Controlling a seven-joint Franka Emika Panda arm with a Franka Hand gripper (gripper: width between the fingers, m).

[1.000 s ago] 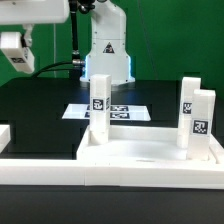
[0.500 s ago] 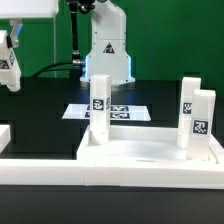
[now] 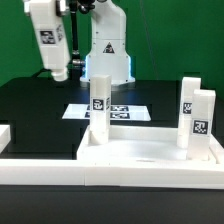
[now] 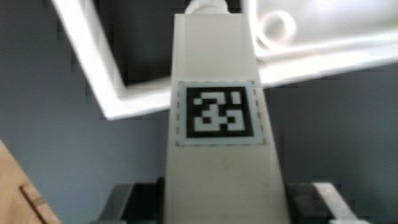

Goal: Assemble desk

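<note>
The desk panel [image 3: 150, 155], white and rimmed, lies at the front of the exterior view. One white tagged leg [image 3: 98, 105] stands upright on its left part, and two more legs [image 3: 188, 103] [image 3: 202, 122] stand at its right. My gripper [image 3: 48, 10] hangs at the upper left, above the black table and well clear of the panel, shut on another white tagged leg [image 3: 47, 42]. In the wrist view this held leg [image 4: 217, 110] runs away from the camera between the two fingers [image 4: 329, 200]. A panel rim [image 4: 125, 85] lies below it.
The marker board [image 3: 125, 111] lies flat on the black table [image 3: 40, 100] behind the panel. The robot's white base [image 3: 108, 50] stands at the back centre. A white rail [image 3: 40, 170] runs along the front edge. A green wall closes the back.
The gripper with its leg has moved toward the exterior view's right and upward. The leg now hangs nearly upright, its tag facing the camera.
</note>
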